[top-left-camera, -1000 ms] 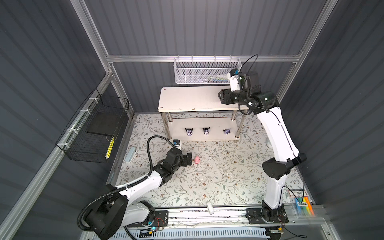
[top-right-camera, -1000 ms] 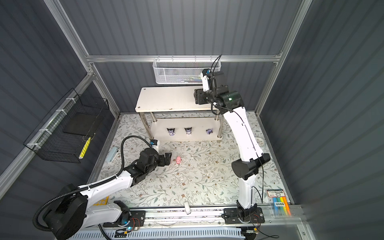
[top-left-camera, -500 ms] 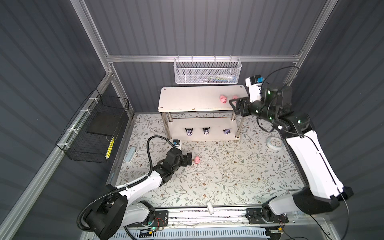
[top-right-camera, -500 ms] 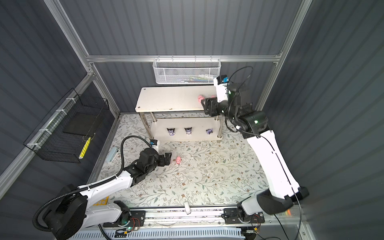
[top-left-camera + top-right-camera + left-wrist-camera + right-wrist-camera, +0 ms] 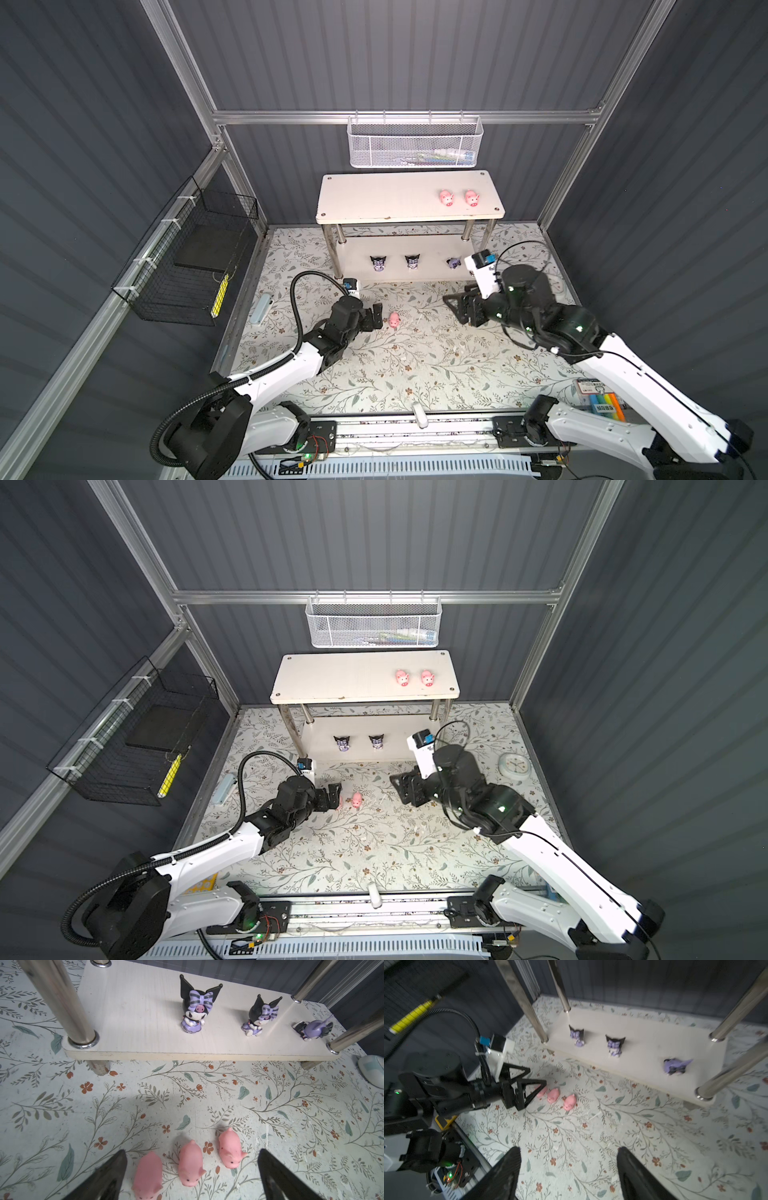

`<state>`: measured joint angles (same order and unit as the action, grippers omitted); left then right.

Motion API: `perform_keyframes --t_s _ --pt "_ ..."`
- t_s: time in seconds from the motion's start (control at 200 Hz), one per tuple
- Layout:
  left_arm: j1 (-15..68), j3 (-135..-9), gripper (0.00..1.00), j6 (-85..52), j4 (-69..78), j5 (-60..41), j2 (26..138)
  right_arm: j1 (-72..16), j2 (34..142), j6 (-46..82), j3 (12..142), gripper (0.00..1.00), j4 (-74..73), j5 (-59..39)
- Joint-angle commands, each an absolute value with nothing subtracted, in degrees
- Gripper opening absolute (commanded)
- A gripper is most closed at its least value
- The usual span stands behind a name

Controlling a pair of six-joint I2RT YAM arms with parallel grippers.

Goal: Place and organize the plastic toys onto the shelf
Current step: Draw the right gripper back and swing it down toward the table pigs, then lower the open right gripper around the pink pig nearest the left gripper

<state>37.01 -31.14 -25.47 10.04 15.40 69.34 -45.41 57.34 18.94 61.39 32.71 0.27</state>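
Note:
The shelf (image 5: 386, 199) stands at the back. Two pink pigs (image 5: 446, 198) (image 5: 472, 198) sit at the right end of its top board. On its lower board (image 5: 145, 1022) two black-and-purple figures (image 5: 196, 1009) (image 5: 261, 1017) stand upright, and a third (image 5: 313, 1029) lies on its side. Three more pigs (image 5: 148, 1174) (image 5: 190, 1162) (image 5: 230, 1152) lie in a row on the floral floor. My left gripper (image 5: 192, 1151) is open, low over them, with a finger on each side of the row. My right gripper (image 5: 569, 1148) hangs open and empty above the floor, right of the pigs (image 5: 570, 1101).
A white mesh basket (image 5: 413, 143) hangs on the back wall and a black wire basket (image 5: 191, 257) on the left wall. A round clock (image 5: 514, 765) lies at the right, a pale blue object (image 5: 261, 307) at the left edge, and a marker pack (image 5: 598, 399) at the front right.
My right arm has left the shelf's top board and swung down and toward the front, still well above the floor, its jaws wider. The two pigs on the board now show. My left arm has stayed put.

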Motion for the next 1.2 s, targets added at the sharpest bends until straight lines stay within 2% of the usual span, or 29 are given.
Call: perform_keyframes --t_s 0.0,0.34,0.745,1.196 --pt "36.6 -33.3 0.98 -27.3 9.1 16.7 69.4 -49.4 60.4 25.3 57.1 0.76 25.8 2.5" --pt "36.7 -33.0 0.99 -27.3 7.3 16.5 68.0 -53.5 75.4 32.2 55.9 0.79 16.8 1.9" --pt "36.8 -32.8 0.98 -27.5 9.7 10.3 71.8 -52.5 81.6 35.5 55.6 0.8 14.1 3.5" --pt "36.7 -30.5 0.99 -30.7 7.2 18.6 66.4 -52.4 94.3 37.0 59.7 0.78 12.2 3.6"
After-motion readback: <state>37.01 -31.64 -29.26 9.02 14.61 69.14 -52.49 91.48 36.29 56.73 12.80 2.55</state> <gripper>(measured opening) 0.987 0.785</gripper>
